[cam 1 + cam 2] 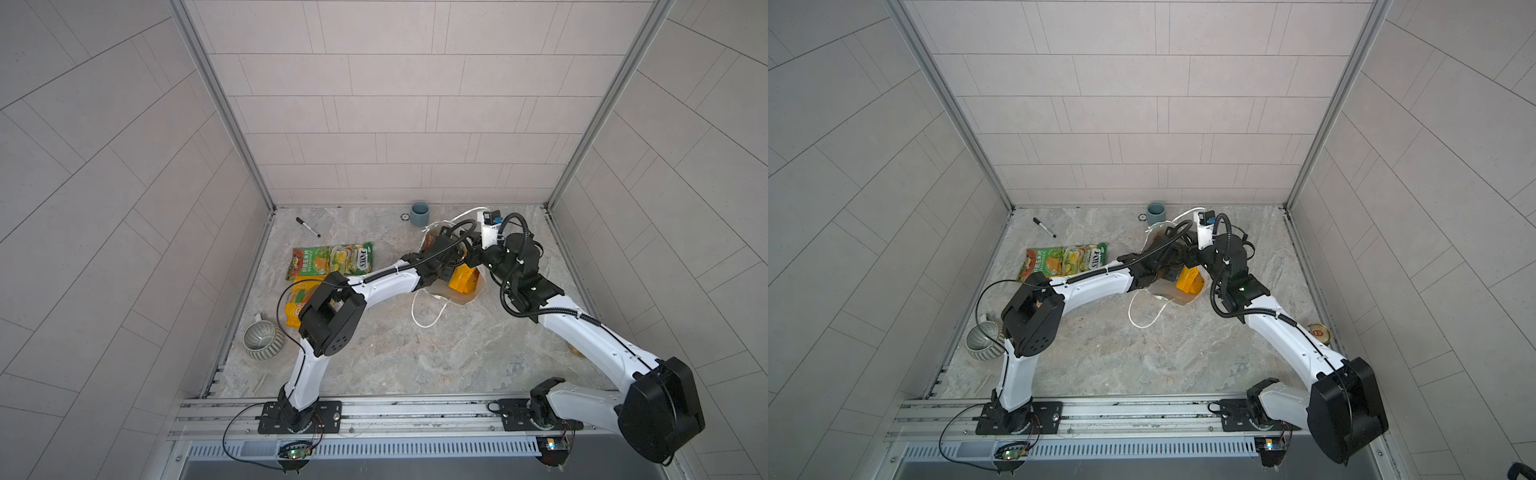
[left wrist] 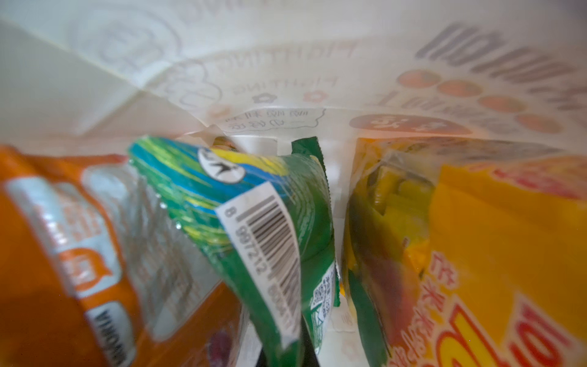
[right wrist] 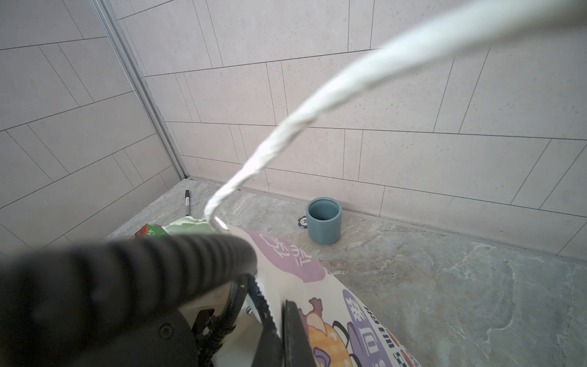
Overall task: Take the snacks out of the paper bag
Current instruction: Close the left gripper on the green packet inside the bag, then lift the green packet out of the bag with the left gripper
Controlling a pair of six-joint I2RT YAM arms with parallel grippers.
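— What lay furthest left?
— One ribbed mug [image 1: 263,341], and further back one black marker [image 1: 308,227]. Next came three snacks flat on the table [image 1: 395,365]: a green packet [image 1: 307,262], a FOX'S packet [image 1: 353,258] touching it, and an orange-yellow packet [image 1: 296,307] partly under the left arm.
— And the paper bag?
— The paper bag [image 1: 468,300] sat right of centre with its mouth open. It had two cord handles, one loop [image 1: 428,316] lying on the table and one raised cord [image 3: 317,105]. Three more snacks were inside: an orange packet [image 2: 47,254], a barcode packet [image 2: 270,238] and a yellow packet [image 2: 508,254].
— The grippers?
— The left gripper [image 2: 286,352] was down inside the bag, closed on the barcode packet. The right gripper [image 3: 276,317] was clamped on the bag's rim.
— Anything else?
— One grey-blue cup [image 1: 419,213] with one small chip [image 1: 405,216] just beside it, behind the bag. In a top view, one tin [image 1: 1319,332] lay far right.
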